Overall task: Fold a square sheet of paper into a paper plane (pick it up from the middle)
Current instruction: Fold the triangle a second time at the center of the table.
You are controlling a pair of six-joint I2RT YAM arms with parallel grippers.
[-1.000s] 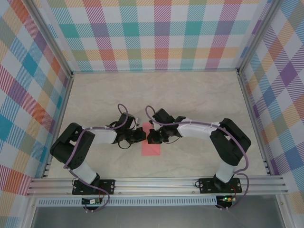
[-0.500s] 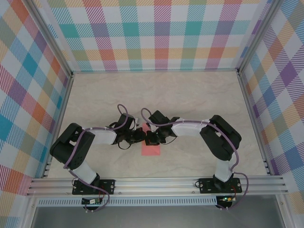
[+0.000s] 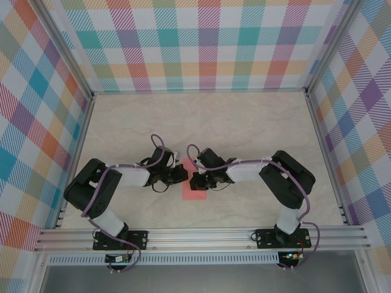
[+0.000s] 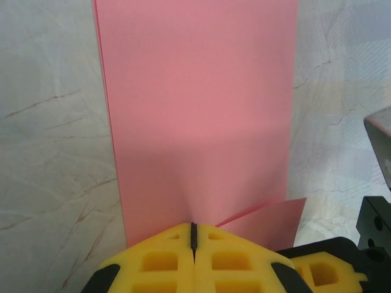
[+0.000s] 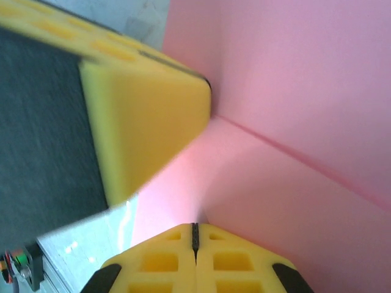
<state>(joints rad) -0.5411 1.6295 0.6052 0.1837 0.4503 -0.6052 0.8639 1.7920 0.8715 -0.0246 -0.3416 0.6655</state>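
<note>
The square sheet of paper [image 3: 194,193] lies on the table as a narrow salmon-pink strip, doubled over lengthwise. My left gripper [image 3: 182,175] is shut, its yellow fingertips [image 4: 177,239] pressing down about midway along the strip. A loose flap [image 4: 272,218] lifts just right of them. From the opposite side, my right gripper [image 3: 195,180] is also shut, its tips [image 5: 211,235] resting on the pink paper [image 5: 293,91] beside a fold line [image 5: 287,155]. No paper shows between either pair of jaws. The two grippers nearly touch over the strip's middle.
The pale marble-patterned table [image 3: 244,122] is walled by checked panels on three sides. An aluminium rail [image 3: 201,235] with both arm bases runs along the near edge. The left gripper's yellow finger [image 5: 143,116] looms close in the right wrist view.
The right arm swung leftward over the strip, then drew back a little toward the near edge. The left arm and the paper have hardly moved. Both grippers stayed shut.
</note>
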